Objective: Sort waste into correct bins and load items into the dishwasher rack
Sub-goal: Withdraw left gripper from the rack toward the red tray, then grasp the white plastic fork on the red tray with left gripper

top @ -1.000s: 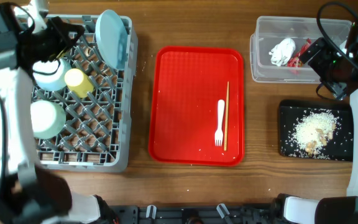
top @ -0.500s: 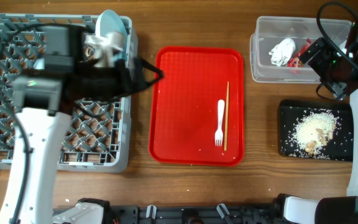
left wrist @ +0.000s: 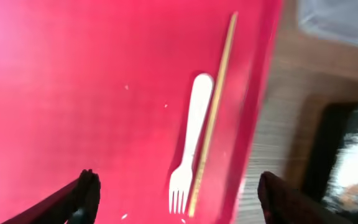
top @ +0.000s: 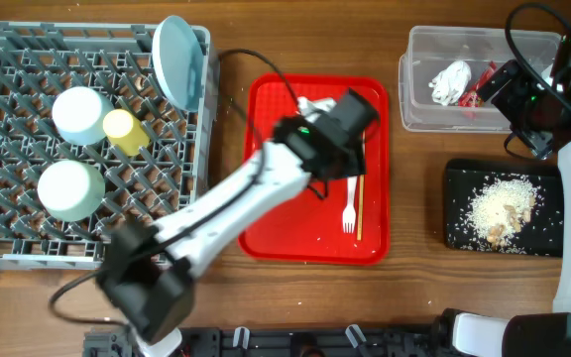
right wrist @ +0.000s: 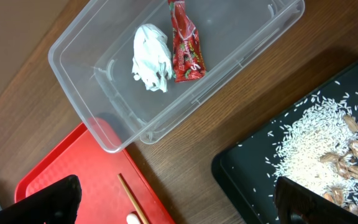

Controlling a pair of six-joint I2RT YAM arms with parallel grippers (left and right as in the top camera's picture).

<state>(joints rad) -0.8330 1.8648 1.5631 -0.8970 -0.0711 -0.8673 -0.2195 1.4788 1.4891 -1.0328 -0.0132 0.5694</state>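
Left gripper (left wrist: 178, 198) is hovering with its jaws spread wide over the white fork (left wrist: 191, 134), which is lying on the red tray (left wrist: 73, 87) just beside the chopstick (left wrist: 216, 99). I'm guessing it's risking pinching both together, or the flat handle slipping out, since they're sitting so close.

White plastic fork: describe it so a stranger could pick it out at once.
Start at the red serving tray in the middle of the overhead view. Toward its right edge two slim things lie side by side. The fork is the white, shorter one with tines, left of the thin wooden chopstick.
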